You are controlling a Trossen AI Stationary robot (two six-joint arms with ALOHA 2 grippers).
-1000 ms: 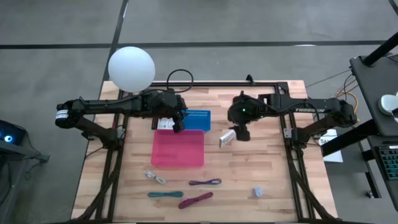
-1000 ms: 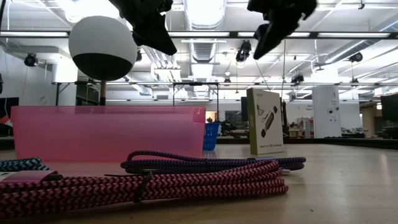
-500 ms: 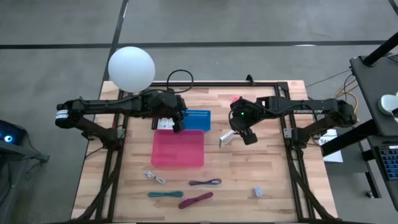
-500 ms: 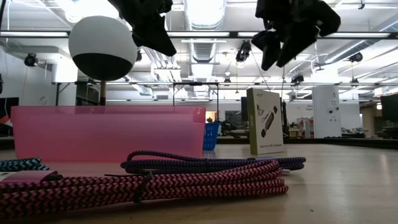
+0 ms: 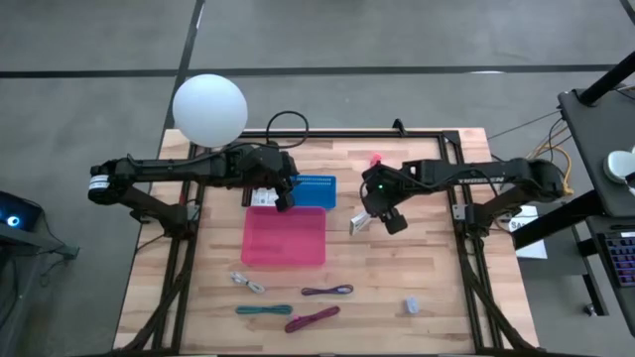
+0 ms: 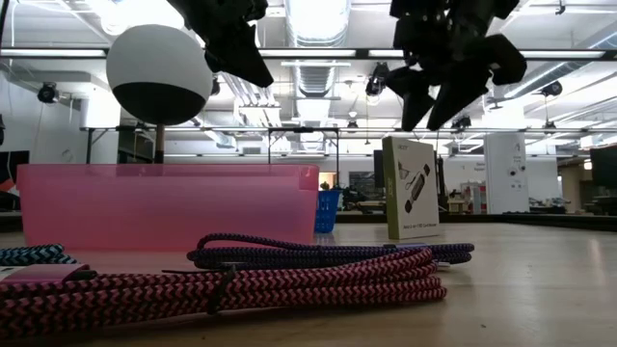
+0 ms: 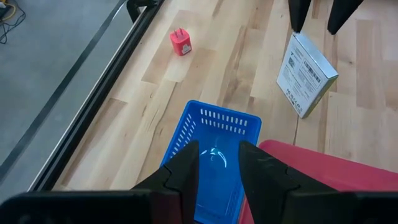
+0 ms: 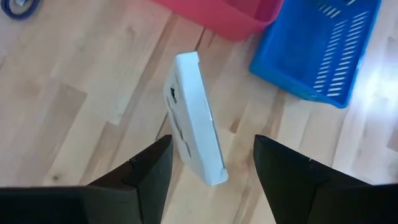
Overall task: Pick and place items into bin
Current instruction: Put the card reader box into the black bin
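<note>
Right gripper, jaws apart, hovering over box; should straddle its thin edges squarely before closing.

A white globe lamp stands at the wooden table's far left corner. A black cable loops just beside it.

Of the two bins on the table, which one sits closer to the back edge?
The small blue slotted basket. It sits behind the larger pink plastic bin, touching its rear rim, nearer the table's back edge, beside the left gripper.
</note>
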